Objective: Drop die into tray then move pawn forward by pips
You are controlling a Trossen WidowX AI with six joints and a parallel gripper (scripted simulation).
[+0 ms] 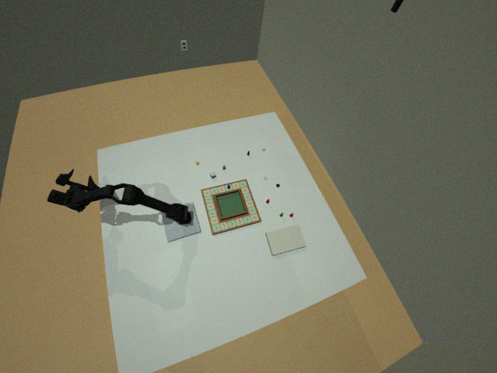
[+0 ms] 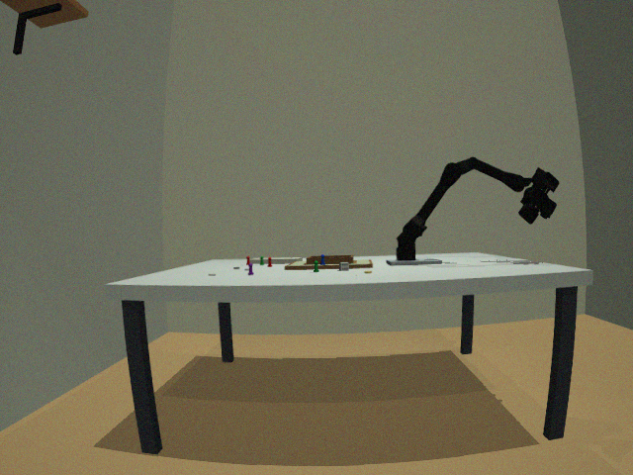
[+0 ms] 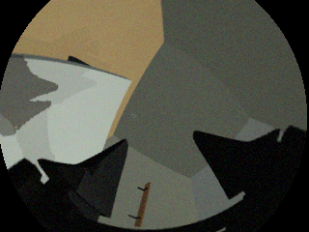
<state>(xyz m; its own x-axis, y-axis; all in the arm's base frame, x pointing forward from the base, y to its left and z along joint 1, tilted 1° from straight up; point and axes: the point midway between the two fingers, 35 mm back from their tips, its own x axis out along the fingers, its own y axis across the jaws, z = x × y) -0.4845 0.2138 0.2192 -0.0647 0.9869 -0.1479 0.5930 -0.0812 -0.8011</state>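
A small white die (image 1: 213, 175) (image 2: 343, 265) lies on the white table just behind the board's far left corner. The board (image 1: 218, 228) (image 2: 296, 266) has a ring of arrow squares around a green dice tray (image 1: 231, 204). A blue pawn (image 1: 228, 186) (image 2: 322, 258) stands on the far row of squares. My gripper (image 1: 56, 188) (image 2: 531, 210) (image 3: 161, 139) is open and empty. It hangs high in the air beyond the table's edge, far from the board and on the other side of the arm's base. The wrist view shows only a table corner, floor and walls.
Spare pawns stand around the board: green (image 1: 224, 167), purple (image 1: 248, 152), red (image 1: 267, 200), green (image 1: 281, 214), red (image 1: 291, 214). Small discs lie nearby, one yellow (image 1: 196, 162) and one black (image 1: 277, 185). A cream card (image 1: 286, 239) lies near the board. The arm's grey base plate (image 1: 176, 235) sits beside the board.
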